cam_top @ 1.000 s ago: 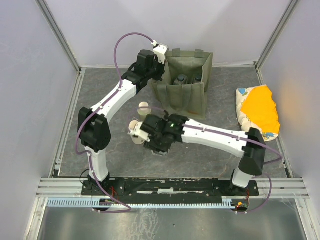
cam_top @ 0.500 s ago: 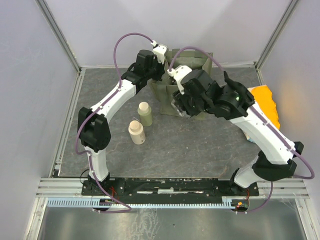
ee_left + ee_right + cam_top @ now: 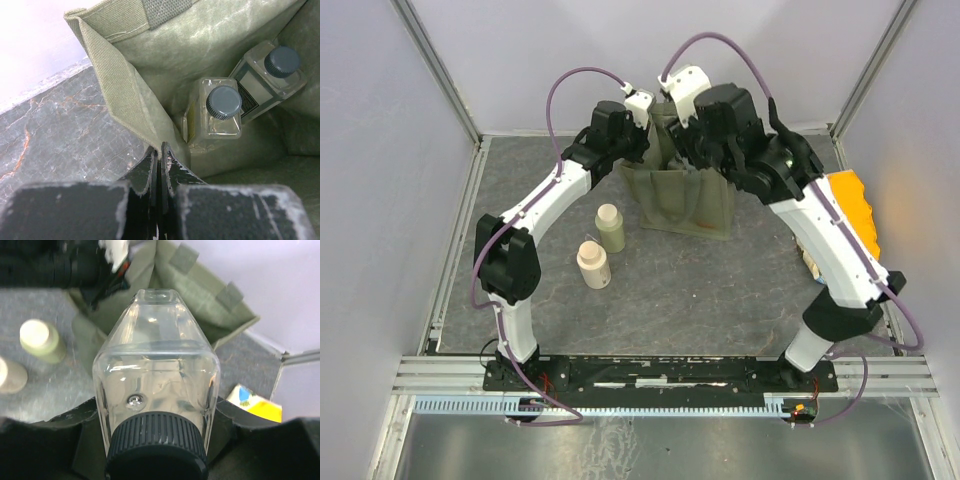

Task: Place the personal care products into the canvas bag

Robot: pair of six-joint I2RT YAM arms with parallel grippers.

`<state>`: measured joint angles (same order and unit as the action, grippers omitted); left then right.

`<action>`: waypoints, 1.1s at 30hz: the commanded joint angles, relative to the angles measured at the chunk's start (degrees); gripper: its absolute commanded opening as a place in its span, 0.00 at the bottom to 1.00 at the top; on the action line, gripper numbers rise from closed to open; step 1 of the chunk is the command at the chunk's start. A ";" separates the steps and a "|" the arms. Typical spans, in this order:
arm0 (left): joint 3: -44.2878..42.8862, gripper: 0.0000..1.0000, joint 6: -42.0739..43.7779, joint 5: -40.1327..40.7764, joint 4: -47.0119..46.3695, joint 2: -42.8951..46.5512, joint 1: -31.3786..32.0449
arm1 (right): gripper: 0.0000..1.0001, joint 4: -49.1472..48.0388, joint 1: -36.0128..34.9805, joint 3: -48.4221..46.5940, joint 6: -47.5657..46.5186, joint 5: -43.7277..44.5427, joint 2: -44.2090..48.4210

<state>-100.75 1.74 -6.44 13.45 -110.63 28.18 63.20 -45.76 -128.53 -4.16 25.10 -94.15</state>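
Note:
The olive-green canvas bag (image 3: 685, 200) stands at the back middle of the table. My left gripper (image 3: 638, 140) is shut on the bag's left rim, its jaws pinching the fabric edge (image 3: 160, 147). Two clear square bottles with dark caps (image 3: 220, 112) (image 3: 272, 75) stand inside the bag (image 3: 165, 55). My right gripper (image 3: 698, 140) is over the bag's mouth, shut on a third clear square bottle (image 3: 157, 370) held cap towards the wrist. The olive-green bottle (image 3: 611, 230) and the cream bottle (image 3: 593, 265) stand on the table left of the bag.
The orange and cream soft plastic packet (image 3: 855, 200) lies at the right edge, partly under my right arm; it also shows in the right wrist view (image 3: 252, 402). Grey walls and metal frame posts close in the table at the back and sides.
My right arm has swung from the front middle of the table up and back to the bag's mouth, carrying the clear bottle. The left arm has not moved.

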 commanded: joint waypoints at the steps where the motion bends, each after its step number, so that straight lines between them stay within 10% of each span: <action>1: 1.74 0.03 1.03 -1.76 3.22 1.20 0.23 | 0.00 -14.85 4.40 -10.80 -3.88 -1.02 -4.11; 33: -2.25 0.03 0.68 -0.68 8.83 2.61 0.37 | 0.00 -0.49 22.06 -13.81 14.10 -1.53 -24.83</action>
<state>-101.65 1.69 -6.33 16.69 -110.10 28.25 65.39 -26.65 -139.59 8.69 19.35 -120.77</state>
